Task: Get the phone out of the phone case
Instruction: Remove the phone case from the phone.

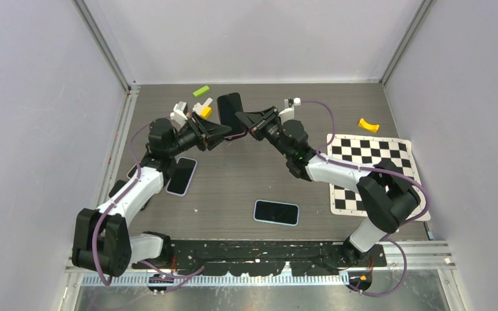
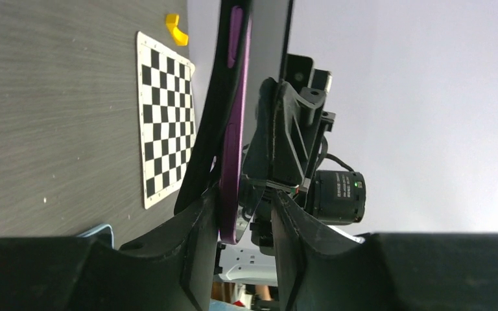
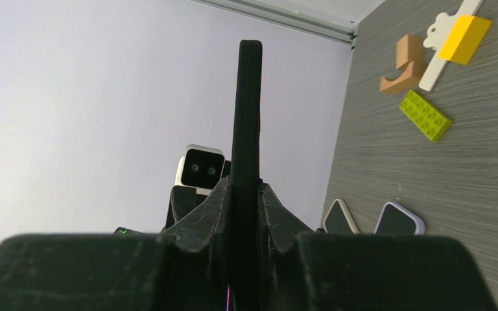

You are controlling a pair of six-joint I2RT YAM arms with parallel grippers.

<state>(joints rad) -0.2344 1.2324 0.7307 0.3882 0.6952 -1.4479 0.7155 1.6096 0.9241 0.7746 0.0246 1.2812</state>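
**Phone half-sprung from case, held aloft between both claws**

Hanging in mid-air at upper centre of the top view, well above the table (image 1: 246,181), with both arms meeting there: phone (image 2: 234,162) and case (image 2: 206,139) together, roughly flat. Clamping on the thin black edge of the case with the right gripper (image 3: 245,189), jaws pressed flat to both faces. Standing apart at the left gripper (image 2: 243,217): one finger against the case side, a visible gap at the other (so not pinching, by the look of it).

Judging the handling: phone being stiff, glassy and slick, fairly heavy for its size, likely cracking if dropped from here. Case being soft and bendy, bowing off the purple frame along one long side. Best taking the phone by its long edges near the bared corner at lower middle of the left wrist view, while pulling on the case lip (never on the screen).

Comparing views:
- **Left wrist:** alone in showing the purple frame parted from the case.
- **Right wrist:** hiding that split behind an edge-on black slab, though catching a green brick (image 3: 426,115) at upper right.
- **Top:** alone in giving the height, plus another phone (image 1: 276,212) lying flat at lower centre.
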